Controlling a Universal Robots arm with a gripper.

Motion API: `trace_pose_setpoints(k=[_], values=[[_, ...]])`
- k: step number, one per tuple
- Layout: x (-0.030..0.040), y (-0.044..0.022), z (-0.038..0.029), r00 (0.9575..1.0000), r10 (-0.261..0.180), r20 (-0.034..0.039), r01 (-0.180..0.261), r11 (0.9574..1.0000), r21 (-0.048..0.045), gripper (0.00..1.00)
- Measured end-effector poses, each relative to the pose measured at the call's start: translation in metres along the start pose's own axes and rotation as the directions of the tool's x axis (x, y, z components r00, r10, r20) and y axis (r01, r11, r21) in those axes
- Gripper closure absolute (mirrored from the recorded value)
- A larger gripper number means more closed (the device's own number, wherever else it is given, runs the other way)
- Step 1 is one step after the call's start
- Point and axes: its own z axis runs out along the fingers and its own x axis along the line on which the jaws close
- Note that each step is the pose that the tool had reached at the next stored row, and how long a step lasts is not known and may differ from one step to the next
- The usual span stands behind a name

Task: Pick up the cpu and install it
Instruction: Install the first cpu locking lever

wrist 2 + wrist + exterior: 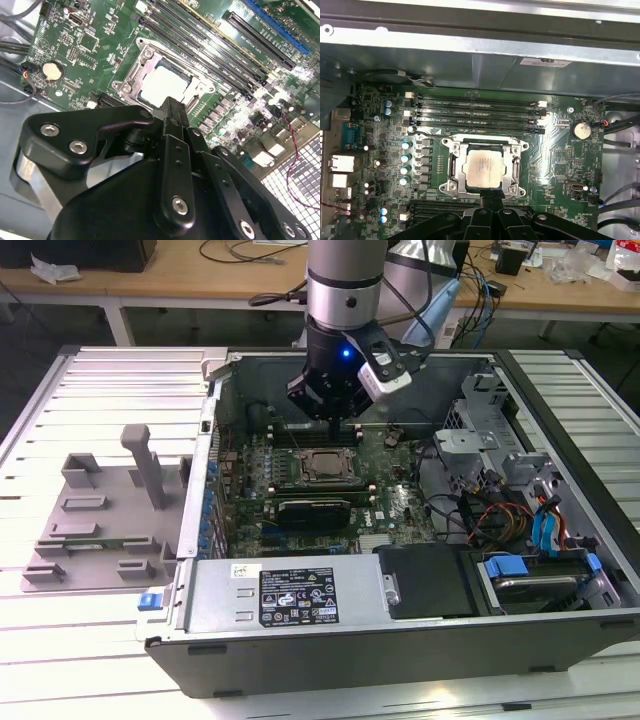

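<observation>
The cpu (484,167), a silver-topped square chip, lies flat in the metal-framed socket (512,150) on the green motherboard (390,502) inside the open computer case. It is also seen in the exterior view as the cpu (325,466) and in the second wrist view as the cpu (162,85). My gripper (332,423) hangs just above the socket's edge, apart from the chip. Both wrist views show the black gripper (492,196) (172,106) with its fingers pressed together and nothing between them.
Memory slots (475,112) run beside the socket, with a loose socket lever (427,134) between. The case walls (210,440) ring the board. A grey fixture tray (100,510) sits at the exterior view's left. Drive bays and cables (520,510) crowd the exterior view's right.
</observation>
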Motion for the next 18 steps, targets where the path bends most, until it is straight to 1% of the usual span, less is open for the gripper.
trace_pose_setpoints(k=[2, 5, 7, 8, 10, 12, 14, 15, 17, 18], values=[[0.0008, 0.0, -0.0001, 1.0, 0.0, -0.0001, 0.0, 1.0, 0.0001, 0.89], [0.0068, 0.0004, -0.0002, 1.0, 0.0, -0.0001, 0.0, 1.0, 0.0, 0.89], [0.013, 0.0008, -0.0003, 1.0, 0.0, -0.0001, 0.0, 1.0, 0.0, 0.89], [0.0198, 0.0012, -0.0005, 1.0, 0.0, 0.0, 0.0, 1.0, 0.0, 0.89], [0.0365, 0.0023, -0.0009, 1.0, 0.0, 0.0, 0.0, 1.0, 0.0, 0.89], [0.0509, 0.0031, -0.0012, 1.0, 0.0, -0.0001, 0.0, 1.0, 0.0001, 0.89], [0.0563, 0.0035, -0.0013, 1.0, 0.0, 0.0, 0.0, 1.0, 0.0, 0.89], [0.0602, 0.0037, -0.0013, 1.0, 0.0, 0.0, 0.0, 1.0, 0.0, 0.89], [0.0635, 0.0039, -0.0014, 1.0, 0.0, -0.0001, 0.0, 1.0, 0.0, 0.89], [0.0667, 0.0041, -0.0014, 1.0, 0.0, -0.0001, 0.0, 1.0, 0.0, 0.89]])
